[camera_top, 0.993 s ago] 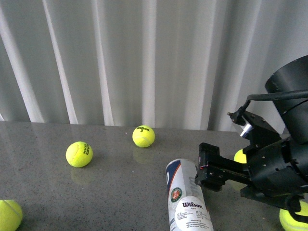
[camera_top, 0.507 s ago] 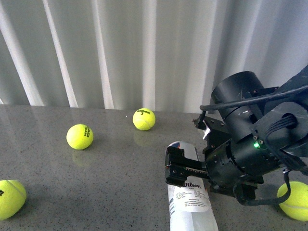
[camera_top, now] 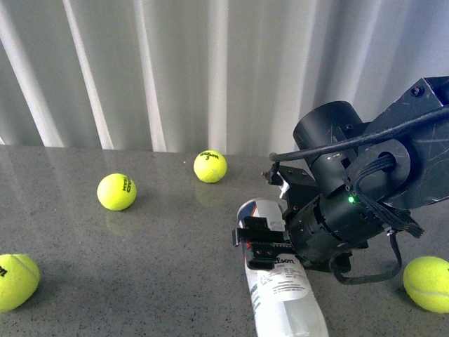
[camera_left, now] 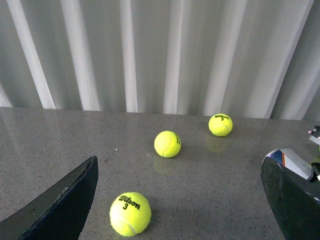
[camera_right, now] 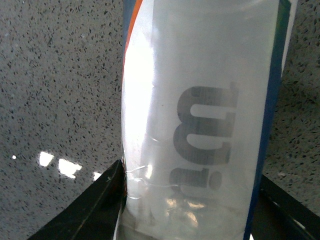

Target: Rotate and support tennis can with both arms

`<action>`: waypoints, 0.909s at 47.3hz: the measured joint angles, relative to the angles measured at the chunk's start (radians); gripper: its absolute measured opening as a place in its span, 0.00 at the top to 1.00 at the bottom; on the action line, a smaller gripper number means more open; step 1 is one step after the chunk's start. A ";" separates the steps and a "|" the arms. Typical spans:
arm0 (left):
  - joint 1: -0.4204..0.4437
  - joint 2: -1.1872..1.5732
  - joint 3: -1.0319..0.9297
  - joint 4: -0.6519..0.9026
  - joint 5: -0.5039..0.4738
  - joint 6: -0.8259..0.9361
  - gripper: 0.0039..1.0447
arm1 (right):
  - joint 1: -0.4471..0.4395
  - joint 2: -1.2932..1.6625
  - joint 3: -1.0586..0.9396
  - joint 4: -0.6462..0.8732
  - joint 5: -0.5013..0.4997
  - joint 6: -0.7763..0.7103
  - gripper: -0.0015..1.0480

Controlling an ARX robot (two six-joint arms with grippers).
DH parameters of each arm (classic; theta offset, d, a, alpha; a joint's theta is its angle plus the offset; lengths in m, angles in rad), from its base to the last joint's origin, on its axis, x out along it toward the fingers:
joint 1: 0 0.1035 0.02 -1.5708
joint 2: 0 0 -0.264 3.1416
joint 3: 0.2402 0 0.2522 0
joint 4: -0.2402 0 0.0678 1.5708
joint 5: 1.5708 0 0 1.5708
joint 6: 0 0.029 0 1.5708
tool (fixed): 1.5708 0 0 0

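Note:
The tennis can (camera_top: 282,288) lies on its side on the grey stone table (camera_top: 161,281), its far end pointing away from me and its white Wilson label up. My right gripper (camera_top: 263,247) is shut across its upper part, the black arm reaching in from the right. The right wrist view is filled by the clear tennis can (camera_right: 200,125), clamped between both black fingers (camera_right: 95,205). My left gripper (camera_left: 180,200) is open over the table and three tennis balls, and one end of the tennis can (camera_left: 289,161) shows beside its one finger (camera_left: 295,200). The left arm is out of the front view.
Yellow-green tennis balls lie loose on the table: one at the back (camera_top: 210,166), one left of it (camera_top: 116,192), one at the left edge (camera_top: 15,281), one at the far right (camera_top: 428,283). A pale pleated curtain (camera_top: 175,70) hangs behind the table.
The right arm has swung left and forward over the can, and its gripper now clamps the can just above the Wilson label. The can's far end has tilted slightly leftward.

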 joint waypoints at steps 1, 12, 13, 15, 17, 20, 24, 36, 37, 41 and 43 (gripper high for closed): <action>0.000 0.000 0.000 0.000 0.000 0.000 0.06 | -0.005 0.000 0.001 -0.006 0.000 -0.030 0.43; 0.000 0.000 0.000 0.000 0.000 0.000 0.06 | -0.045 -0.024 0.010 -0.056 0.010 -0.290 0.66; 0.000 0.000 0.000 0.000 0.000 0.000 0.06 | -0.047 -0.031 0.009 -0.059 0.016 -0.321 0.68; 0.000 0.000 0.000 0.000 0.000 0.000 0.06 | -0.048 -0.049 0.004 -0.056 0.019 -0.392 0.71; 0.000 0.000 0.000 0.000 0.000 0.000 0.06 | -0.049 -0.077 -0.006 -0.042 0.023 -0.500 0.74; 0.000 0.000 0.000 0.000 0.000 0.000 0.06 | -0.047 -0.129 -0.036 0.034 0.032 -0.703 0.78; 0.000 0.000 0.000 0.000 0.000 0.000 0.06 | -0.042 -0.178 -0.051 0.092 0.007 -0.959 0.81; 0.000 0.000 0.000 0.000 0.000 0.000 0.06 | -0.038 -0.156 -0.052 0.072 -0.090 -1.662 0.90; 0.000 0.000 0.000 0.000 0.000 0.000 0.06 | -0.039 -0.151 -0.051 0.070 -0.091 -1.679 0.90; 0.000 0.000 0.000 0.000 0.000 0.000 0.06 | -0.045 -0.113 -0.045 0.061 -0.100 -1.755 0.91; 0.000 0.000 0.000 0.000 0.000 0.000 0.06 | -0.046 -0.095 -0.037 0.057 -0.100 -1.769 0.92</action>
